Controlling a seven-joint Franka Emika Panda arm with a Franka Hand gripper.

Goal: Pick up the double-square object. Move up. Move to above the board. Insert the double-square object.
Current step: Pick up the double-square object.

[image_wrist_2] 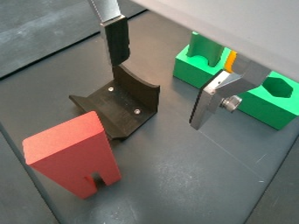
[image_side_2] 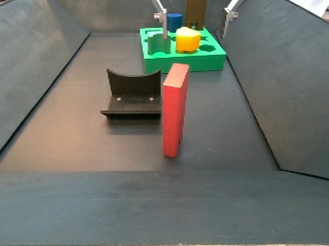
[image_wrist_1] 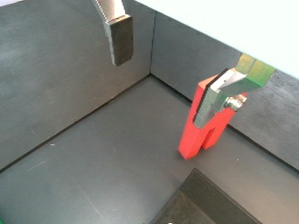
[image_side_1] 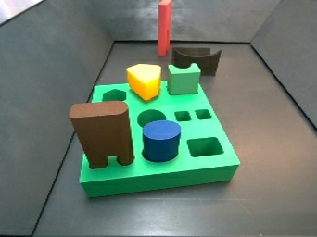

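The double-square object (image_side_2: 174, 108) is a tall red block standing upright on the dark floor beside the fixture (image_side_2: 129, 91). It also shows in both wrist views (image_wrist_1: 198, 131) (image_wrist_2: 73, 153) and at the back of a side view (image_side_1: 164, 28). The board (image_side_1: 217, 165) is a bright green slab with two small square holes. It also shows in a wrist view (image_wrist_2: 251, 103). My gripper (image_wrist_2: 163, 74) is open and empty, above the floor between the fixture (image_wrist_2: 122, 105) and the board, apart from the red block. Only its fingertips (image_side_2: 161, 12) show in a side view.
On the board stand a brown two-legged block (image_side_1: 102, 132), a blue cylinder (image_side_1: 161, 141), a yellow wedge (image_side_1: 145, 81) and a pale green notched block (image_side_1: 183, 79). Dark walls (image_side_1: 74, 74) enclose the floor on the sides.
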